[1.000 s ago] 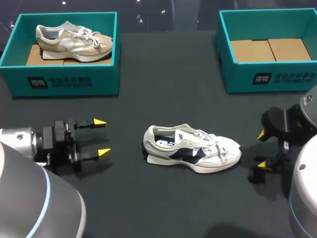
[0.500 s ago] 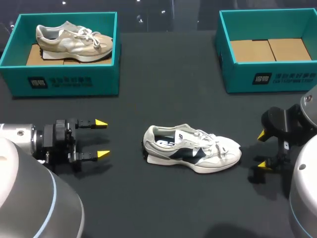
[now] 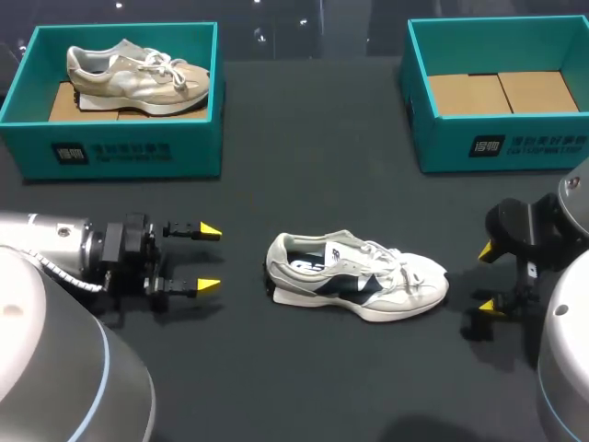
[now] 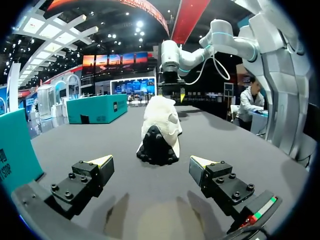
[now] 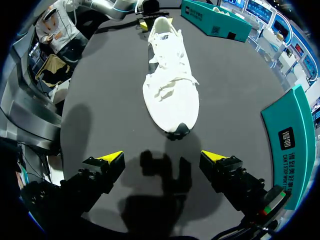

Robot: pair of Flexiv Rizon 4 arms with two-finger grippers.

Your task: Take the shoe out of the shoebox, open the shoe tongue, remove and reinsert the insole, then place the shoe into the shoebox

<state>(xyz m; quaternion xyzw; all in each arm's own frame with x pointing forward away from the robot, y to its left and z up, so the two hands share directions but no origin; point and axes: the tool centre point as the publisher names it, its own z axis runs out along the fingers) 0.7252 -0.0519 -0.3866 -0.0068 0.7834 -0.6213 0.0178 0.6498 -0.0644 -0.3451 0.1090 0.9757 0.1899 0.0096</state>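
The white and navy low-top sneaker with white laces (image 3: 357, 274) stands upright on its sole on the black table top (image 3: 304, 175), out of any box and between the two grippers. Its heel faces the left gripper (image 3: 209, 259) and its toe faces the right gripper (image 3: 491, 278). The left gripper points straight at its end of the shoe and the right one mostly down at the table, each with its yellow-tipped fingers spread apart and holding nothing. Neither one touches the shoe. The toe lies near the right gripper, and the heel a little farther ahead of the left.

The shoe will likely be light, with a soft upper that gives under pressure, so a pinch at mid-upper could crush it. The heel cup and the sides of the rubber sole look like the firmest places to hold. The left gripper is lined up to brace the heel there. The tongue is probably best taken by its top edge at the collar. The laces crossing it look loosely tied and may hold it down or catch a fingertip. The insole is likely thin and floppy.

Beyond the shoe from both grippers, and well apart from it, stand two teal cardboard shoeboxes. The empty one (image 3: 502, 138) lies beyond the right gripper. The other (image 3: 120, 147), beyond the left gripper, holds a beige sneaker (image 3: 138, 78). Neither blocks the way to the shoe, but the box walls must be cleared when the shoe is put away.
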